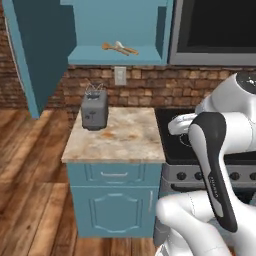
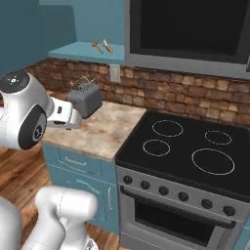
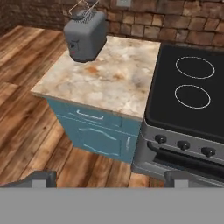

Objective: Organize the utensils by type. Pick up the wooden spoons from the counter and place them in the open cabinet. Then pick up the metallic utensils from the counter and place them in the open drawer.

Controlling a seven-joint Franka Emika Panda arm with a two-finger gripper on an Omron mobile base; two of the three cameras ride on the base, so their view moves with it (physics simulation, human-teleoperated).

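Note:
Two wooden spoons [image 1: 120, 48] [image 2: 101, 47] lie side by side on the lower shelf of the open cabinet [image 1: 145, 25], high above the counter [image 1: 125, 137] [image 2: 102, 129] [image 3: 109, 81]. No utensil lies on the beige marbled counter top. My gripper [image 3: 111, 179] hangs in front of the counter and above the floor, looking down at its front edge. It is open, its dark fingertips [image 3: 43, 177] wide apart with nothing between them. The metallic utensils and the open drawer are out of view.
A grey toaster [image 1: 94, 110] [image 2: 85, 100] [image 3: 85, 35] stands at the counter's back left. The black stovetop [image 2: 185, 146] [image 3: 192, 87] adjoins the counter on the right, under a microwave [image 2: 190, 29]. The cabinet's open door [image 1: 40, 50] juts out at the left. The drawer front [image 1: 115, 174] under the counter is closed.

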